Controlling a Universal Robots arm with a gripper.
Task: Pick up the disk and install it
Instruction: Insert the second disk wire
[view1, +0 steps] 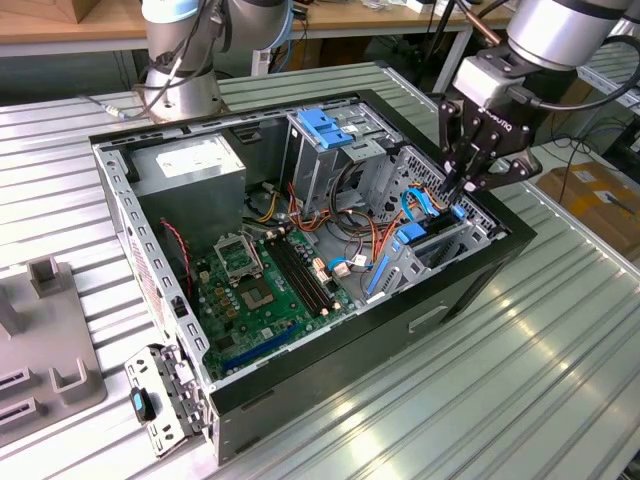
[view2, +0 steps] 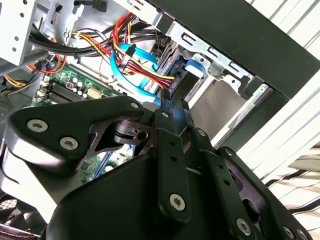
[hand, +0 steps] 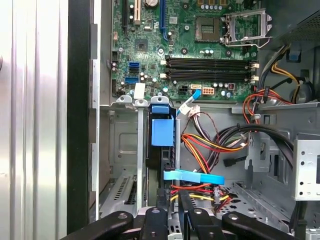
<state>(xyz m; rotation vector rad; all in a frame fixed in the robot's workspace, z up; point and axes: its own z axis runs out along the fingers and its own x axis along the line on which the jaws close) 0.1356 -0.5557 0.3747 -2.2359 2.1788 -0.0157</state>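
The disk (hand: 159, 165) stands on edge in the drive bay at the exterior view's right end of the open computer case (view1: 470, 270). Only its dark narrow edge shows, under a blue plastic tab (hand: 162, 131). In the second wrist view the disk (view2: 176, 86) sits just beyond my fingertips. My gripper (view1: 458, 188) points down into that bay, and its black fingers (hand: 161, 205) are drawn together right at the disk's upper edge. I see nothing clamped between them.
A light blue flat cable (hand: 194, 176) and red, yellow and orange wire bundles (hand: 210, 147) cross beside the bay. The motherboard (view1: 265, 280) lies in the middle of the case. A tall cage with a blue handle (view1: 325, 130) and the grey power-supply box (view1: 190, 170) stand behind it. A second arm's base (view1: 180, 90) stands behind the case.
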